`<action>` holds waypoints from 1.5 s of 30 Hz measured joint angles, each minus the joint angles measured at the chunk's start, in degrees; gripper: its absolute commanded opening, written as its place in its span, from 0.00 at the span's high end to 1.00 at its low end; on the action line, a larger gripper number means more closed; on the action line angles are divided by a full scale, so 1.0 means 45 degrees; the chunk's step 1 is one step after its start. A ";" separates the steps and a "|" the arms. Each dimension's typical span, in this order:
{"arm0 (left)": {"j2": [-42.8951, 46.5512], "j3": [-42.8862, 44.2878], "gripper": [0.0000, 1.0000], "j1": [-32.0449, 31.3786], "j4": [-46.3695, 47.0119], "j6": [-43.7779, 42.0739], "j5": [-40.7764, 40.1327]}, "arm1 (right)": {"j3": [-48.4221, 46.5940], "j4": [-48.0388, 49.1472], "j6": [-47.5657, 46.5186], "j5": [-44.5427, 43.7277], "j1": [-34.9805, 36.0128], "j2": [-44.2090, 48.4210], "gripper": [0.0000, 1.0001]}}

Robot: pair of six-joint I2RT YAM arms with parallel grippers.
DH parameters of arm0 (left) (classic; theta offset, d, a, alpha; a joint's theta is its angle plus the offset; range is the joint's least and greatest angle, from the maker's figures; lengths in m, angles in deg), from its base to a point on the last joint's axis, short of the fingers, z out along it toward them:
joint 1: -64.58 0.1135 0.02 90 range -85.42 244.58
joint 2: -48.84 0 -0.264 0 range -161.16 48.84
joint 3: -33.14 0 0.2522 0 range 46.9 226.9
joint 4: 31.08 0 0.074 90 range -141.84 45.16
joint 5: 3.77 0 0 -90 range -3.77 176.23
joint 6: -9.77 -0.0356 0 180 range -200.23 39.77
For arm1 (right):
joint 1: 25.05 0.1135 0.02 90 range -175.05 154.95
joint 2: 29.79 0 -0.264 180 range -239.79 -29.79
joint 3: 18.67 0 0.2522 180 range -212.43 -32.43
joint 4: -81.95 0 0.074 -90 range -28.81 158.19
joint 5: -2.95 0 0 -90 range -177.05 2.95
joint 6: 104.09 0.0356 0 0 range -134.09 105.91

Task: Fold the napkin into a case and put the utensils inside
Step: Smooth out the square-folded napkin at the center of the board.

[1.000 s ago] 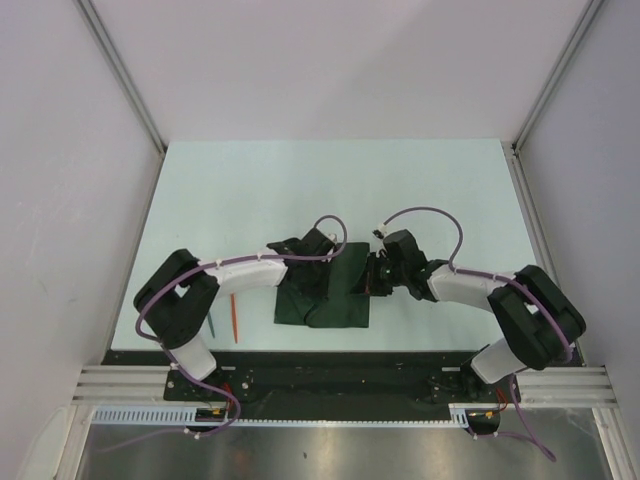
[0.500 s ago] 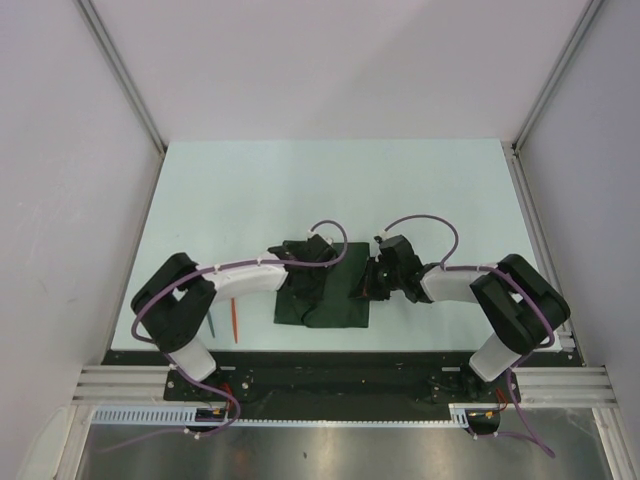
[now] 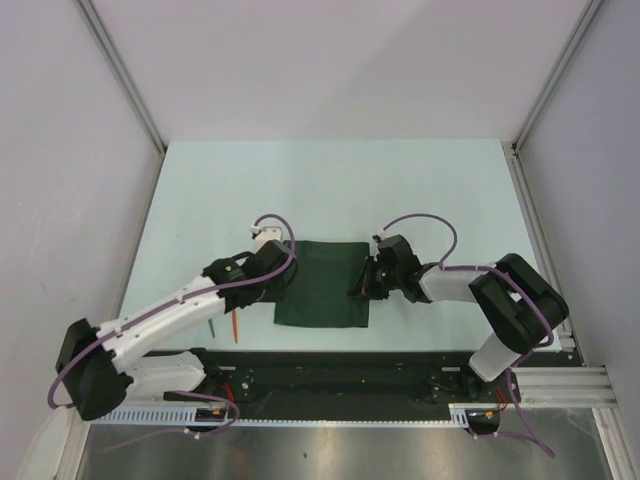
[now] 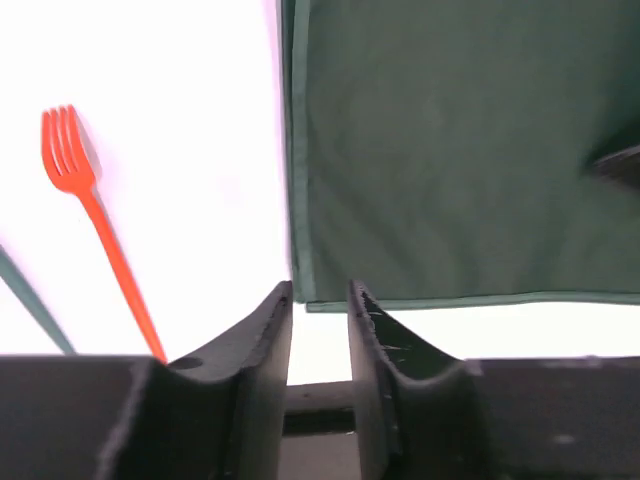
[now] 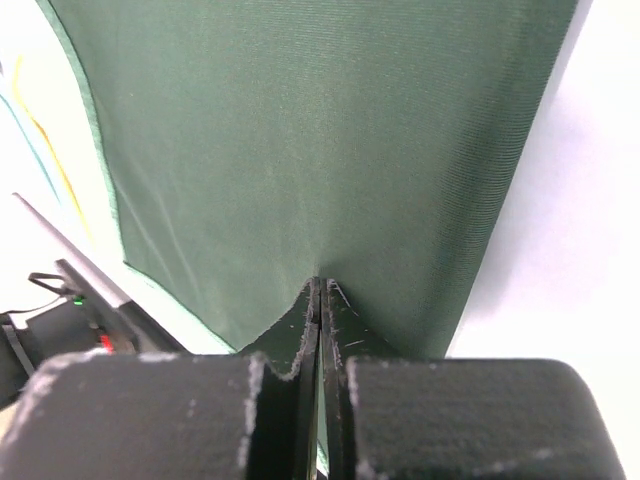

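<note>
At the napkin (image 3: 322, 283) edge, the right gripper (image 5: 319, 285) sits pressed together. The left gripper (image 4: 320, 290) stands parted, empty, beside a corner.

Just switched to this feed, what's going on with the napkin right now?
The napkin lies flat on the table, not yet folded into a narrow case. The right gripper is shut with its tips at the napkin's right edge; whether it pinches cloth is unclear. The left gripper hovers slightly open by a corner on the napkin's left side, holding nothing. The fork and the teal utensil lie on the table left of the napkin.
</note>
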 measured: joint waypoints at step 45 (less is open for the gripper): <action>-1.1288 0.3521 1.00 0.2419 1.3780 0.1423 1.1166 | 0.4459 0.4993 0.0559 0.4925 -0.1948 0.2914 1.00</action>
